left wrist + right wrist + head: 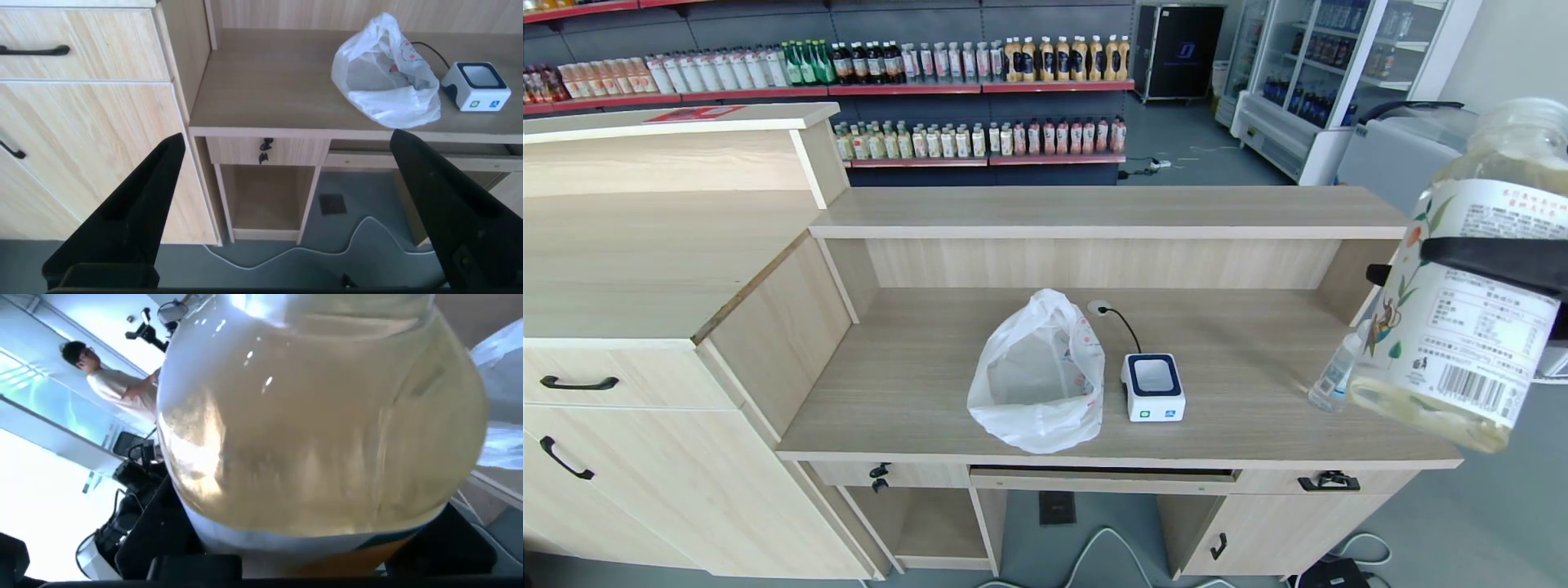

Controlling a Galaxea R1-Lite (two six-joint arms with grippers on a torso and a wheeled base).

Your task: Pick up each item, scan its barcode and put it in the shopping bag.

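Head view: bottle point(1462, 327) raised at far right, off table point(1258, 367), pinched in right claw point(1490, 261). Swing left, tilt barcode twd scanner point(1152, 385) window, hold steady; bag point(1039, 384) next. Left claw point(286, 139) spread.

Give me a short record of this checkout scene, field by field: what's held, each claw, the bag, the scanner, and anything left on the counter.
Held item: large bottle of pale liquid, tilted, barcode label towards the head camera
Right claw: shut on the large bottle, raised at the counter's right end
Left claw: open, holding nothing, off the counter's front left
Bag: white plastic, mouth open, on the counter
Scanner: on the counter close to the bag's right side, cabled
Left on counter: small bottle, upright near the right edge
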